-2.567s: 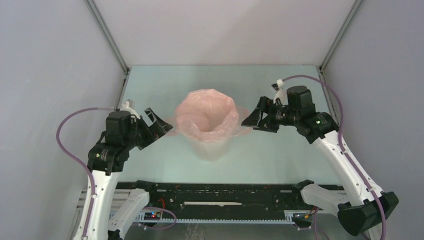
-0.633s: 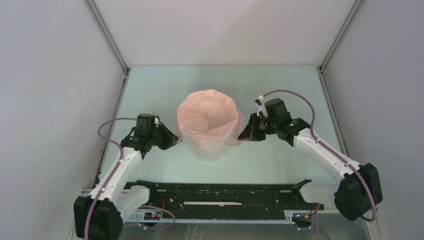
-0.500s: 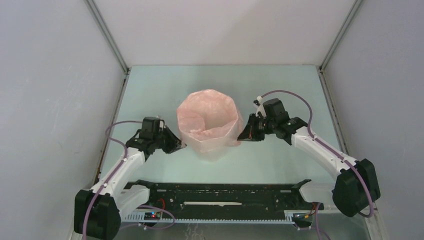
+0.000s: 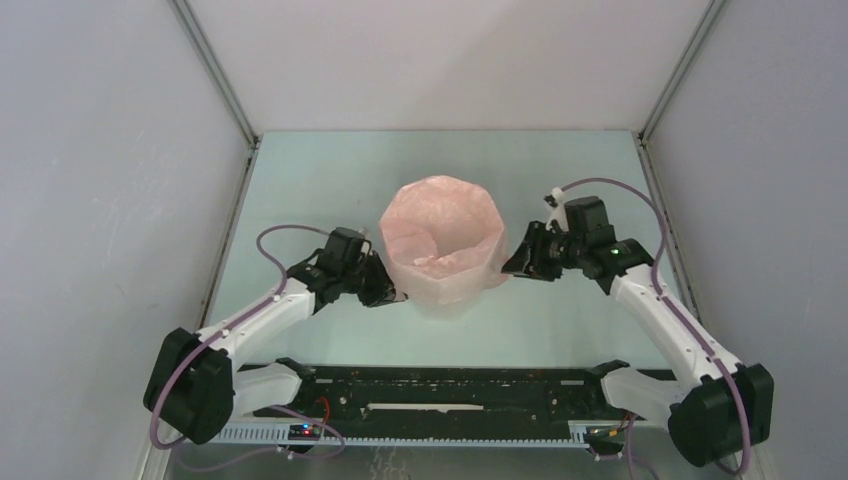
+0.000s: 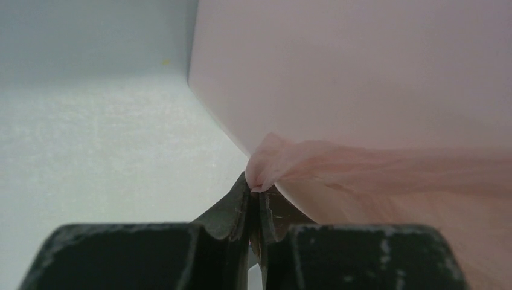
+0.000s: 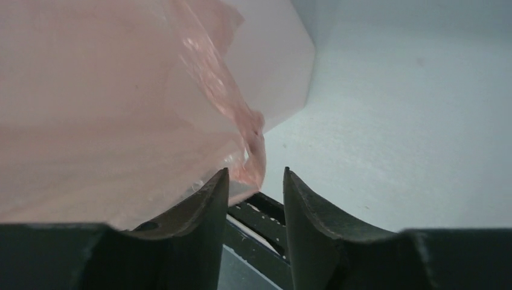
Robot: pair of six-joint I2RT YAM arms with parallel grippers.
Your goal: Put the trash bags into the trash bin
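Bag (image 4: 445,232), one, thin translucent pale-pink plastic, wrinkled and glossy: it is sitting inside the bin (image 4: 447,302) as a liner. Its mouth is standing open, and its top edge is folding out over the rim and hanging partway down the outside. Inside the opening, loose film is bunching in soft creases towards the left. Bin, one, white, with faceted sides narrowing to a smaller base: it is standing upright near the middle of the table (image 4: 300,180), between the two grippers, with its lower part showing below the bag's hem. Left gripper (image 4: 388,293): it is lying low at the bin's left near side with its fingers pressed together, pinching a small gathered fold of the bag. In the left wrist view that fold is rising from the fingertips and running off to the right as a drawn, wrinkled band across the bin's smooth wall. Right gripper (image 4: 514,262): it is hovering at the bin's right side with its fingers spread. In the right wrist view a glossy corner of the hem is hanging down into the gap, close to the finger nearer the bin; whether it is touching cannot be told. Cable (image 4: 600,185), purple: it is looping from the right wrist.
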